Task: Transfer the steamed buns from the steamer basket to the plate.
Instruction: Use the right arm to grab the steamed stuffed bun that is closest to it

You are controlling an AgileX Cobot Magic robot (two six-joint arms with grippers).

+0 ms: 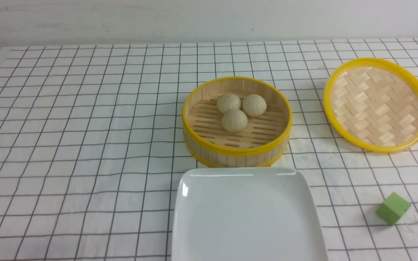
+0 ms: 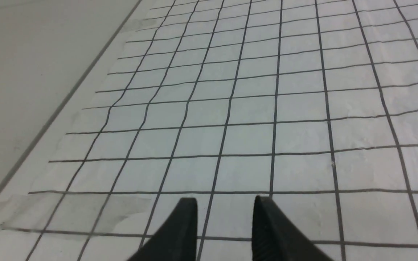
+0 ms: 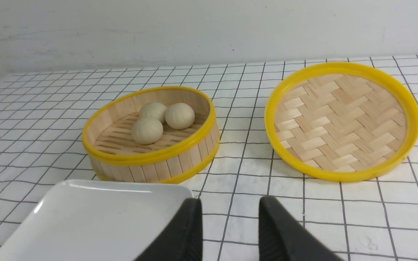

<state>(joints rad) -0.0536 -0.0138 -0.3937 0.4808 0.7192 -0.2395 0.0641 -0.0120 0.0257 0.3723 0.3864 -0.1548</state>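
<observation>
Three steamed buns lie huddled in the steamer basket [image 1: 237, 150]: one at the front [image 1: 234, 121], one back left [image 1: 228, 103], one back right [image 1: 254, 105]. The right wrist view shows the same buns [image 3: 147, 130] in the basket [image 3: 151, 165]. The white plate [image 1: 247, 217] sits bare just in front of the basket and appears too in the right wrist view [image 3: 85, 217]. Neither arm shows in the front view. My left gripper [image 2: 225, 203] is open over bare checked cloth. My right gripper [image 3: 230, 203] is open, empty, beside the plate's corner, well short of the basket.
The shallow woven lid [image 1: 377, 105] lies upside down right of the basket and fills the right wrist view's far side [image 3: 341, 121]. A small green cube [image 1: 393, 208] rests near the front right. The cloth's left edge [image 2: 49, 119] borders a grey surface.
</observation>
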